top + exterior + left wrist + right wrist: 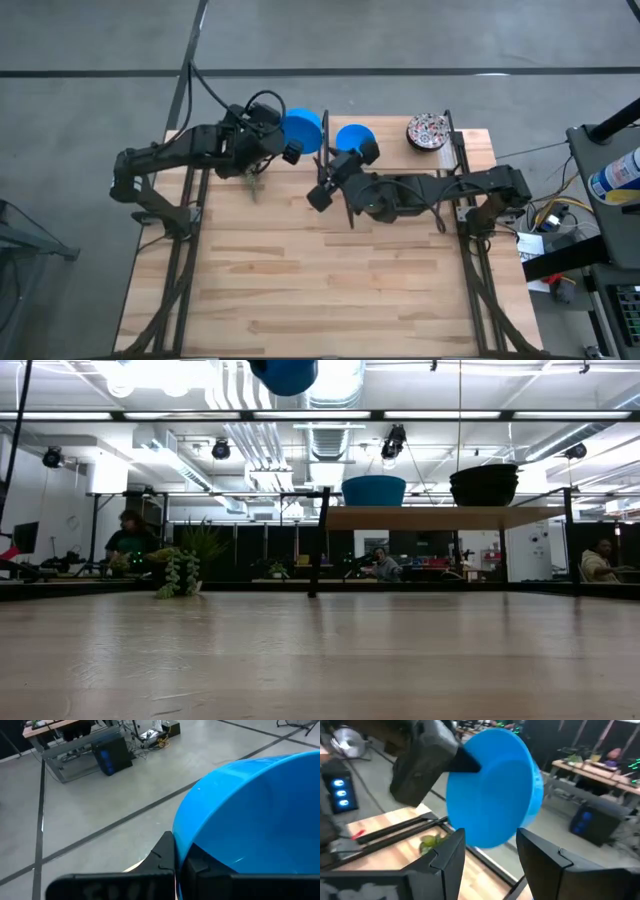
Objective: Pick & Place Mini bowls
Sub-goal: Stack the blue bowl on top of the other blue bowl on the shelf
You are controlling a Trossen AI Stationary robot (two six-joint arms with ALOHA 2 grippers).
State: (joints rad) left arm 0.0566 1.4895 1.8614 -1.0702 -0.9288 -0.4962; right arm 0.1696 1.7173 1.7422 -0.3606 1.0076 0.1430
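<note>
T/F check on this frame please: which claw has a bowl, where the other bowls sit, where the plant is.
1. The left claw grips a blue bowl by its rim. True.
2. The right claw is shut on a bowl. False: it is open and empty.
3. A floral bowl sits on a raised shelf at the table's far edge. True.
4. The small green plant lies beside the floral bowl. False: it lies under the left arm.

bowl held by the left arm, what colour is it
Plain bright blue; the bowl shows best in the left wrist view.
</note>
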